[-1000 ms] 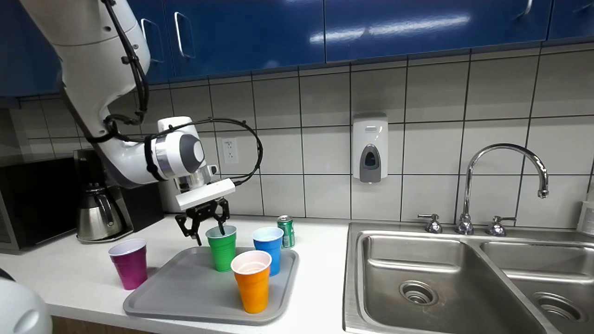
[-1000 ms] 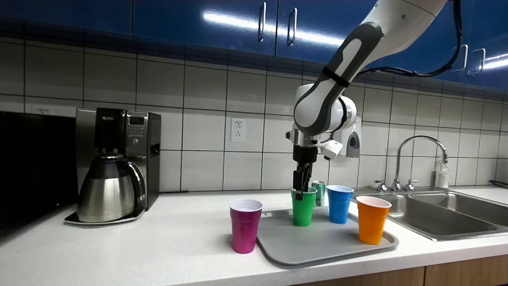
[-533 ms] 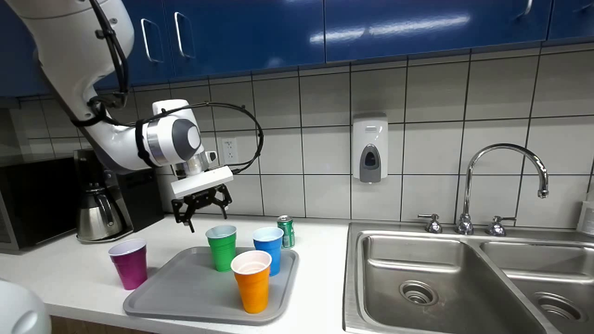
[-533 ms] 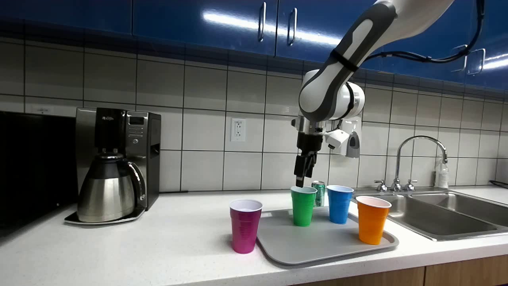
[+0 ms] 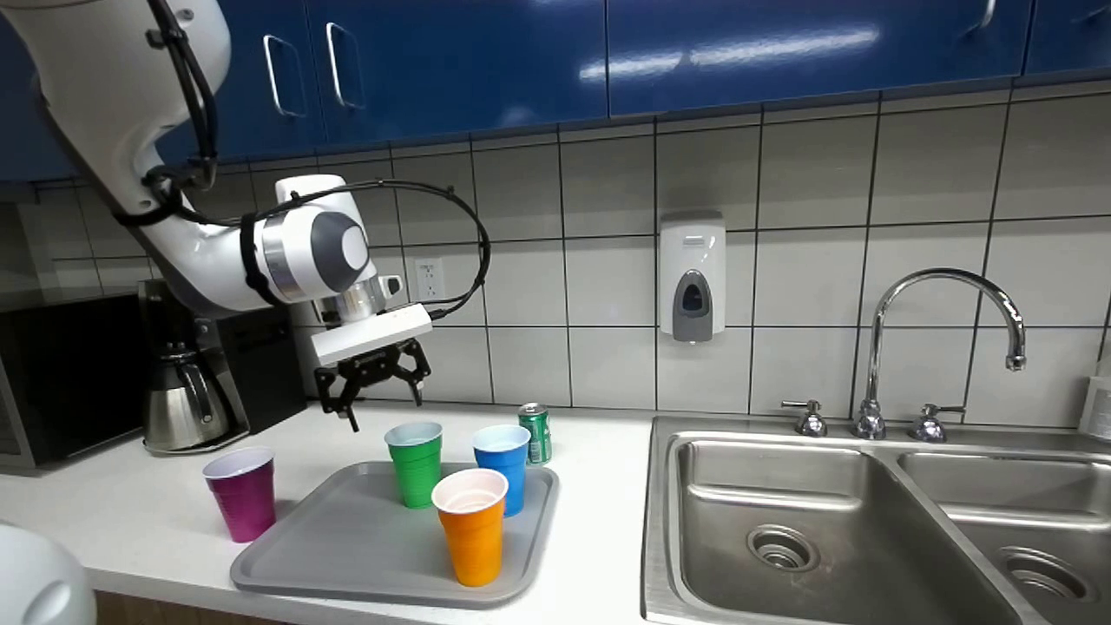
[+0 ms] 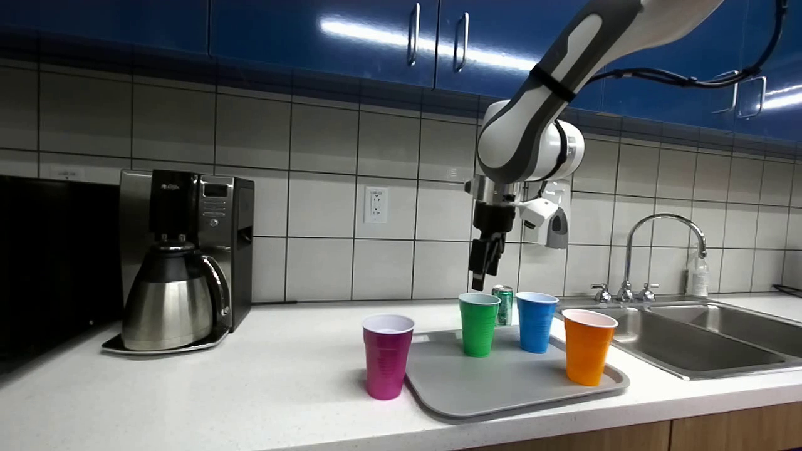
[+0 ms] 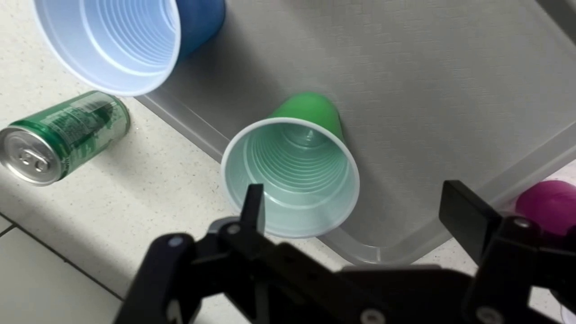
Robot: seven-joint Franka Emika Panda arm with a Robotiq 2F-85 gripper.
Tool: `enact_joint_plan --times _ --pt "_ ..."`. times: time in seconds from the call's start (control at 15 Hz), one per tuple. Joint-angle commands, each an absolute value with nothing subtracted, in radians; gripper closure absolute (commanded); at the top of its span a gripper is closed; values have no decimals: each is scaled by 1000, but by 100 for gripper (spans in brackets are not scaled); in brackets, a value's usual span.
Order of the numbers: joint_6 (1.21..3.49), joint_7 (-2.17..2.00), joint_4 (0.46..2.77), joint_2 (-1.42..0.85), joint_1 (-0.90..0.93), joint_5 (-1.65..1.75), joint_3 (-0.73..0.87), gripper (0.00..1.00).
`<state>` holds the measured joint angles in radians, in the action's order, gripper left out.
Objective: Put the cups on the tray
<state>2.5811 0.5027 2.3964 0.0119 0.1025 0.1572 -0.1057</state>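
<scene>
I have the tool (image 5: 386, 415) wide and holding nothing, higher than the green cup (image 5: 417, 469), I think so as not to knock it. This one, the blue cup (image 6: 536, 324) and the orange cup (image 5: 474, 536) stand upright on the tray (image 5: 338, 555), leaving space, I suppose, for the purple cup (image 6: 386, 363) on the table (image 6: 250, 388) just beside.

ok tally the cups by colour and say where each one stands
Purple cup: 1, on the counter
Green cup: 1, on the tray
Blue cup: 1, on the tray
Orange cup: 1, on the tray
Total: 4 cups, 3 on the tray
</scene>
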Motion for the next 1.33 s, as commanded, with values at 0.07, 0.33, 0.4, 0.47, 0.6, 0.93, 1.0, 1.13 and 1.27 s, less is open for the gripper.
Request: enact_joint_plan --times 0.07,0.33,0.4,0.47,0.6,0.93,1.0,1.13,1.27 --pt "2577 500 2395 12 105 158 -105 0" --pt "2577 500 2395 12 105 158 -105 0" --pt "2577 500 2395 12 105 158 -105 0" --pt "2577 500 2395 12 105 158 -105 0" --pt "2577 500 2395 12 105 158 -105 0" --pt "2577 500 2396 12 105 158 -105 0" --pt "2577 500 2396 12 105 158 -105 0" --pt "2577 500 2396 12 105 158 -105 0" --pt "2564 470 2394 17 107 173 -107 0"
